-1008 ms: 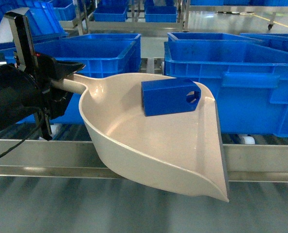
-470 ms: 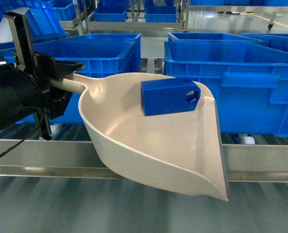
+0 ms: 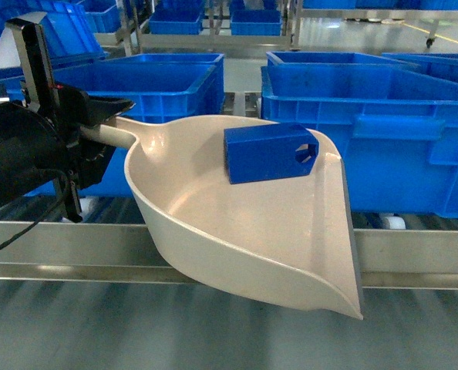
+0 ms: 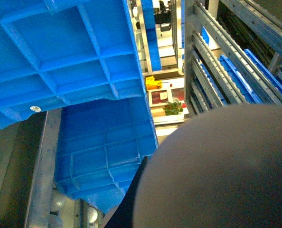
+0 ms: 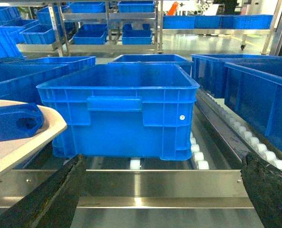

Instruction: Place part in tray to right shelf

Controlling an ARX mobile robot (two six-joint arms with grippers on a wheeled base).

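Note:
The cream tray (image 3: 237,223) hangs tilted in front of the right shelf's steel rail (image 3: 414,254), its wide lip pointing down to the right. My left gripper (image 3: 98,127) is shut on the tray's handle (image 3: 119,136) at the left. The blue part (image 3: 269,153) lies inside the tray near its upper rim, hole end to the right. In the left wrist view the tray's body (image 4: 217,171) fills the lower right. My right gripper (image 5: 164,199) stands open and empty before the shelf rail (image 5: 164,183), with the part (image 5: 13,122) and tray (image 5: 32,137) at its far left.
Large blue crates (image 3: 368,131) (image 3: 152,85) stand on the shelf's white rollers (image 5: 198,156) right behind the tray. One crate (image 5: 119,109) sits straight ahead of the right gripper. More crates and racks stand farther back.

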